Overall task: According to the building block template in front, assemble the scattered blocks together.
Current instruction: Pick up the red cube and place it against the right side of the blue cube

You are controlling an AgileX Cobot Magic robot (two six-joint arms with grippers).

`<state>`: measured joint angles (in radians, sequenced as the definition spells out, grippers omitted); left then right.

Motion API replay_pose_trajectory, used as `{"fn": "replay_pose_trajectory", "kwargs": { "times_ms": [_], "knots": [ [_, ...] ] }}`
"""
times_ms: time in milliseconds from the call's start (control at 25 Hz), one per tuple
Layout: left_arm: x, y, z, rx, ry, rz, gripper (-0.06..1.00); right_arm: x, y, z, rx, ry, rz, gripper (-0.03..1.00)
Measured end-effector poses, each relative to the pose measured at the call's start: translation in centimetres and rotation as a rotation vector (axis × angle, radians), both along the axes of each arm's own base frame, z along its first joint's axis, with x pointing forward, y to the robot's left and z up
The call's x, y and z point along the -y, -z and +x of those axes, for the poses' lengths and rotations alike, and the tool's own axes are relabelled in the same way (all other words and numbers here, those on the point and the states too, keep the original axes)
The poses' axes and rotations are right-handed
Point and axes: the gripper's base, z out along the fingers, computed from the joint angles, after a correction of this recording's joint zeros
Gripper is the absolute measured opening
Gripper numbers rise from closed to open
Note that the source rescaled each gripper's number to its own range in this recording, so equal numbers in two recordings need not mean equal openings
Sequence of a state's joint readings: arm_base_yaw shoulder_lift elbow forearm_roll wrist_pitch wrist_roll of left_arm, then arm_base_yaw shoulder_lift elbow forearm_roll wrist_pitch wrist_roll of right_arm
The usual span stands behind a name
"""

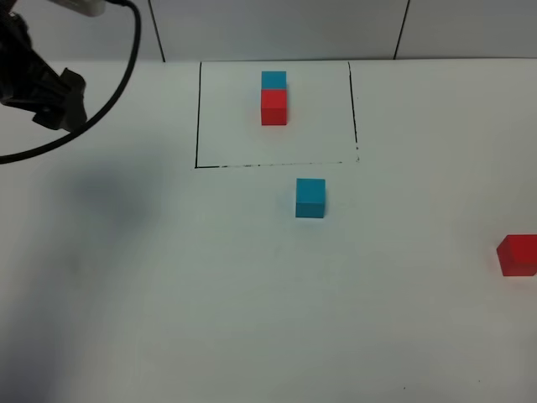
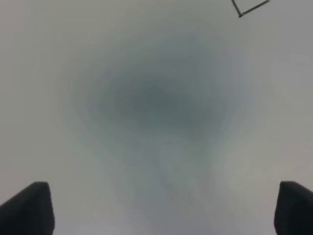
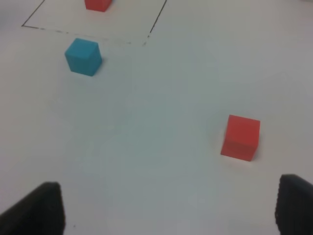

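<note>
While hovering with left hand spread wide over white tabletop, held right hand apart too, empty, near small matte red cube; beyond it found small cyan-blue cube just outside black-outlined blue-and-red template pair.

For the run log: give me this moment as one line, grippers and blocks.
left gripper open, empty | right gripper open, empty | template at far side | blue cube just outside it | red cube far right, apart
</note>
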<state>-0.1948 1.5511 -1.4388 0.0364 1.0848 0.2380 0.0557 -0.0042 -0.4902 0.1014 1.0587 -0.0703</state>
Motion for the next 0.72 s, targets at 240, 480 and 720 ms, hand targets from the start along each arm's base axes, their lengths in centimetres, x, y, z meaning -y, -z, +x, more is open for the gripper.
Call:
{"fn": "replay_pose_trajectory", "kwargs": {
  "times_ms": [240,480,720],
  "knots": [
    [-1.4,-2.7,-6.0,0.086,-0.095,-0.028,1.00,0.0,0.0,0.0,0.000,0.000,0.000,0.74],
    [-2.7,-3.8,-11.5,0.141,-0.169,-0.055,1.00,0.0,0.0,0.0,0.000,0.000,0.000,0.74],
    [-3.7,-3.6,-16.4,0.215,-0.211,-0.087,0.97,0.0,0.0,0.0,0.000,0.000,0.000,0.74]
  ]
}}
